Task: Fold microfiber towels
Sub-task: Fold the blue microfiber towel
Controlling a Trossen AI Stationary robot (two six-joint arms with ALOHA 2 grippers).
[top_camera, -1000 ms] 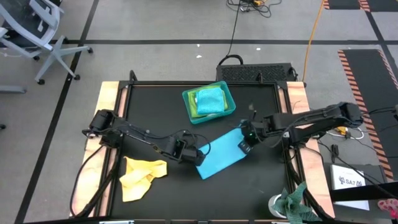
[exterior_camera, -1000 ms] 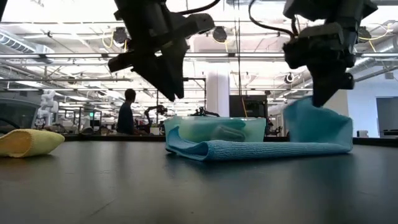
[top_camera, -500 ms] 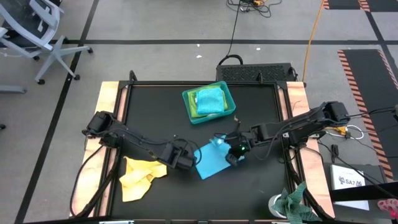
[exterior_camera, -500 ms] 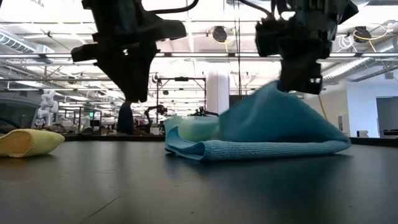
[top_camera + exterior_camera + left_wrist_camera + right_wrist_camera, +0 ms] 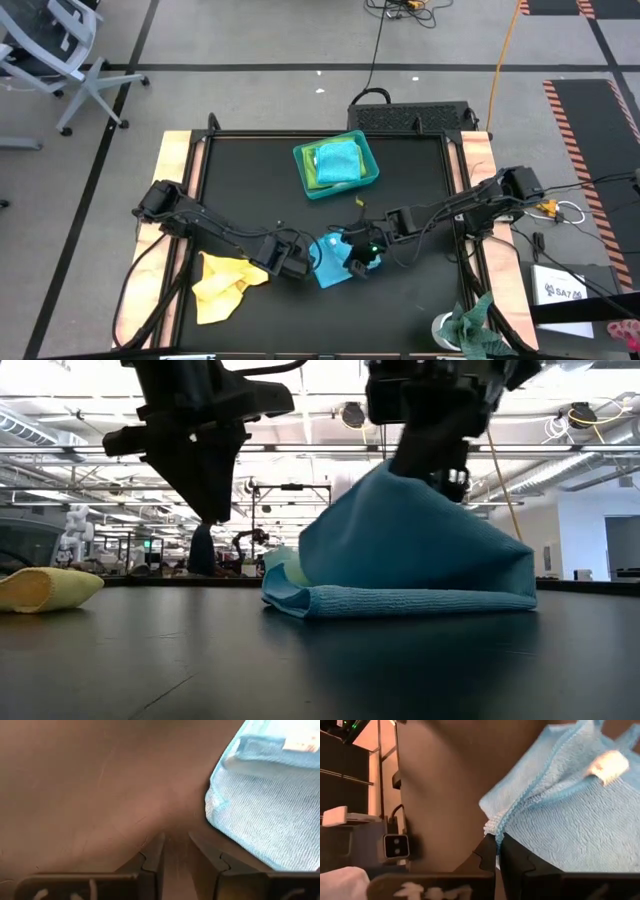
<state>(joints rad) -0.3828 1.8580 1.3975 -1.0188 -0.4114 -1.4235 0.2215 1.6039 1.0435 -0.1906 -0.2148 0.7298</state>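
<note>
A light blue microfiber towel [image 5: 333, 262] lies near the table's middle front, one end raised into a tent [image 5: 420, 545] while its lower layer [image 5: 400, 601] rests flat on the table. My right gripper [image 5: 358, 256] is above it, shut on the raised end. My left gripper [image 5: 302, 264] hovers just left of the towel, open by a narrow gap with nothing between its fingers [image 5: 155, 852]. A crumpled yellow towel [image 5: 222, 284] lies at the front left. More folded towels sit in the teal tray [image 5: 368, 178]. My right gripper pinches the towel's hemmed edge at a corner [image 5: 494, 826] between its two fingers. The fingers slant down from the table's right. At least two layers show at the pinch. The held end is lifted, and the cloth slopes down from it to the part lying on the table.
The teal tray stands at the table's far middle. A mottled green-and-white rag [image 5: 470, 324] hangs at the front right corner. Bare black tabletop [image 5: 250, 190] lies at the far left and at the right [image 5: 430, 280].
My right gripper has swung toward the table's left, carrying the towel's right end up and over the rest, so the flat cloth now stands folded into a tent. My left gripper has drawn back a little toward the near left, off the towel.
</note>
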